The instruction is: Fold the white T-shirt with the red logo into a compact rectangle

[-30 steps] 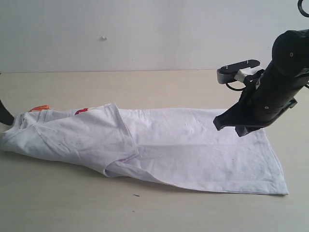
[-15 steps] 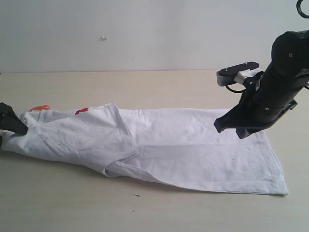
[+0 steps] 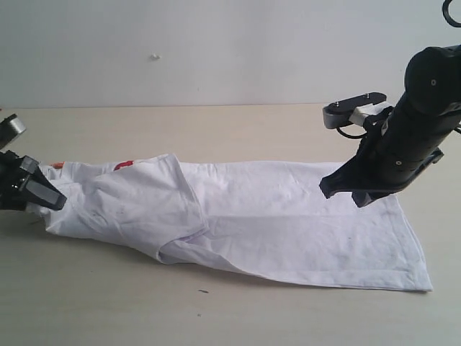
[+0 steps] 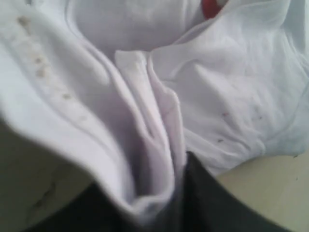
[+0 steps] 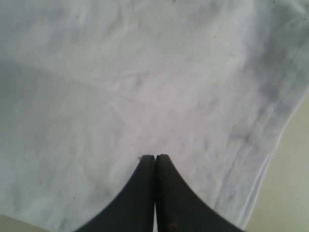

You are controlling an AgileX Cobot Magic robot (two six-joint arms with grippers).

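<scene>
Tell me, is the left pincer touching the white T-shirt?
Touching. The left wrist view shows the left pincer clamping a bunched fold of the white T-shirt in its jaws.

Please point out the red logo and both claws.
red logo [image 3: 122, 166], exterior view, its exposed red edge.
left claw [image 3: 52, 197], exterior view, between fingertips gripping the white T-shirt [image 3: 288, 216].
right claw [image 5: 155, 158], right wrist view, between its closed fingertips.

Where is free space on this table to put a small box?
Two bare strips of table: between the white T-shirt and the wall, and in front of the shirt. Crowded: collar end at the left gripper, hem end under the right gripper.
</scene>
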